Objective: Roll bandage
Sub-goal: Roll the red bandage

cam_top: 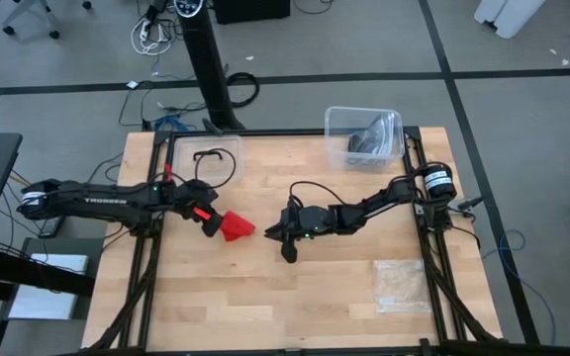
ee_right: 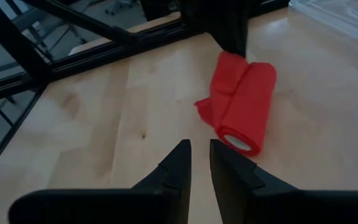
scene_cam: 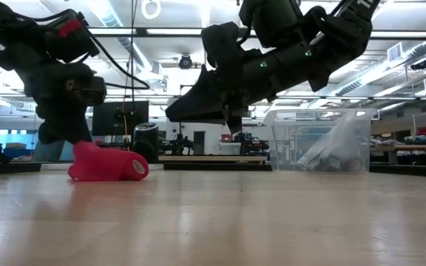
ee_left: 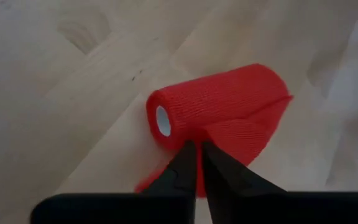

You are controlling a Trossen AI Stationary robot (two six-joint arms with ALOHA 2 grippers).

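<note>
Left wrist view: the left gripper [ee_left: 196, 163], jaws nearly closed, pinches the loose tail of the bandage [ee_left: 219, 109] at centre frame, beside the roll's open core. Soft, light, crushable fabric is best taken by this flap. The right gripper [ee_right: 199, 163] hangs nearly closed and empty, short of the roll.

The bandage [cam_top: 236, 227] is seen in bright red, with a white core showing at its open end. The tabletop [cam_top: 265, 297] is made up of pale wooden strips with light grain. Both arms are coloured black, and a red patch is carried on the left arm.
</note>
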